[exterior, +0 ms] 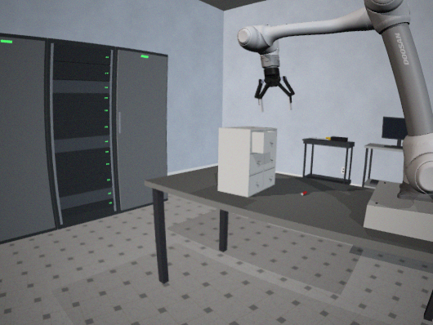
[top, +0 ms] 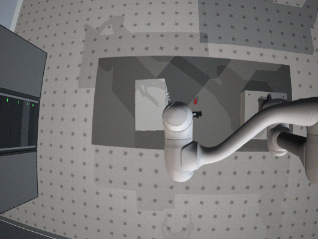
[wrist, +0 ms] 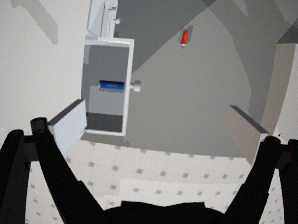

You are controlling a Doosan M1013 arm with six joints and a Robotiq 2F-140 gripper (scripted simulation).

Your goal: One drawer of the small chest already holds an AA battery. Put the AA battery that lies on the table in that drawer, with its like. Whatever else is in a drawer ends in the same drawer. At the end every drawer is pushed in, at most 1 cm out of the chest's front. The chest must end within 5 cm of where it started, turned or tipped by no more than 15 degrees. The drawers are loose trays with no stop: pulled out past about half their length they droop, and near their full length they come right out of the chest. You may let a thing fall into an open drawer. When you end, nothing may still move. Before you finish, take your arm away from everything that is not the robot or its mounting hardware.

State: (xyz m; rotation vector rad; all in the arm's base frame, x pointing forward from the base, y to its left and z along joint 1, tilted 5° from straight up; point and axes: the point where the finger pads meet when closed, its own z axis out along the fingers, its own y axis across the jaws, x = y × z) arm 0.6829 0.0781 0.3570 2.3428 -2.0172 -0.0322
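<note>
The white chest [exterior: 247, 161] stands on the dark table, with its top drawer [exterior: 261, 143] pulled part way out. In the wrist view this open drawer [wrist: 108, 86] holds a small blue thing [wrist: 112, 84]. The lower drawers look pushed in. The red AA battery [exterior: 304, 193] lies on the table to the right of the chest's front, and it also shows in the wrist view [wrist: 185, 36] and from above [top: 195, 102]. My gripper [exterior: 274, 100] is open and empty, high above the chest's front and the open drawer. Its fingers frame the wrist view.
The robot's white base block [exterior: 398, 216] sits on the table's right end. Tall dark server cabinets [exterior: 82, 131] stand against the left wall. A small side table [exterior: 328, 157] and a desk with a monitor [exterior: 394, 128] stand at the back.
</note>
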